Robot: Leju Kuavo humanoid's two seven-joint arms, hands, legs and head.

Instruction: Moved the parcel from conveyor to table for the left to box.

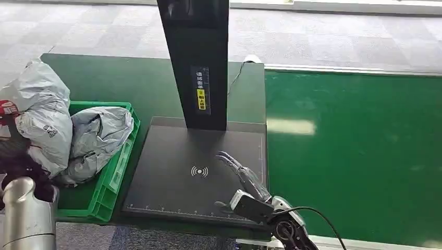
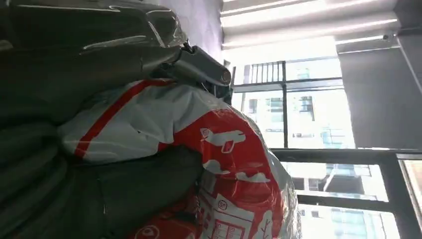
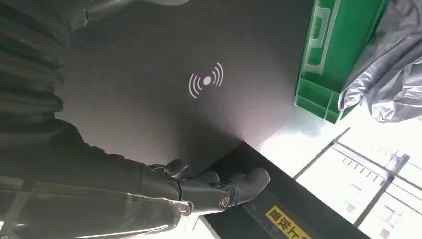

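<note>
While our left hand (image 2: 99, 199) clamps its fingers on the red-and-white plastic parcel (image 2: 219, 164) just beside the green plastic crate (image 1: 112, 179), our right hand (image 1: 242, 179) hovers empty, fingers apart, over the black scanner plate (image 1: 167, 182).

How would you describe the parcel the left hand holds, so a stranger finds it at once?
Start at the green crate beside the black scanner plate. Above its outer edge, the left hand holds a white parcel. Unlike the plain grey bag in the crate, it carries red-and-white print.
</note>
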